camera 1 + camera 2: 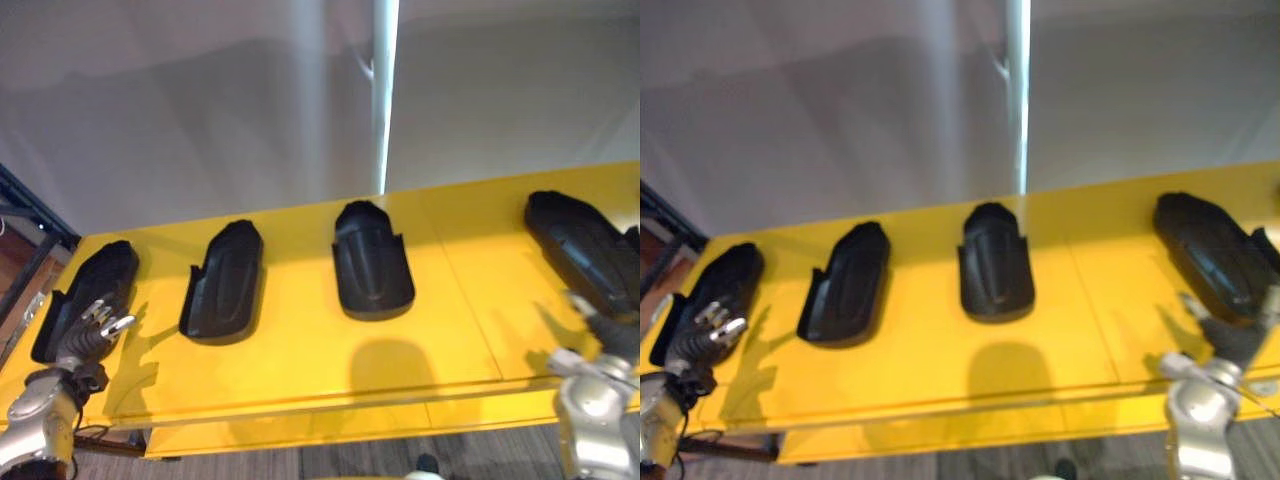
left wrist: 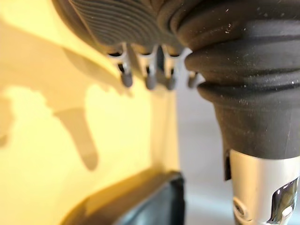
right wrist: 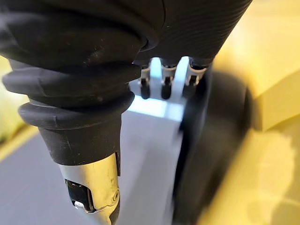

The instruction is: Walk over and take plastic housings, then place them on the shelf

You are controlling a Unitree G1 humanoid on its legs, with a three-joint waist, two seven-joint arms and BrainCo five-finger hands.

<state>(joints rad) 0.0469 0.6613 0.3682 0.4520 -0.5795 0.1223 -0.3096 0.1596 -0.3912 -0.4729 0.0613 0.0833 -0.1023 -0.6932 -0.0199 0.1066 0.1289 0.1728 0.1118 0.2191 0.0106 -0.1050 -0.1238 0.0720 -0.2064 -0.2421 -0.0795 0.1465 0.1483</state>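
Yellow counter (image 1: 300, 360) carries four black plastic housings laid in a row, each apart from the next.

The left hand (image 1: 100, 325) hovers at the near end of the leftmost housing (image 1: 92, 285). Its fingers (image 2: 150, 80) hang in a loose row, slightly bent and side by side, holding nothing. In the left wrist view the second housing's dark edge lies past the fingertips and is not touching them, with bare counter between.

The right hand (image 1: 608, 335) sits at the near end of the rightmost housing (image 1: 580, 245). Its fingers (image 3: 165, 88) also hang relaxed in a row and are not wrapped around anything. That housing's dark rim stands just beside the outermost fingertip. Whether it touches cannot be told from these views.

The second housing (image 1: 225, 282) and the third housing (image 1: 370, 262) lie between the two hands, well away from either set of fingers.
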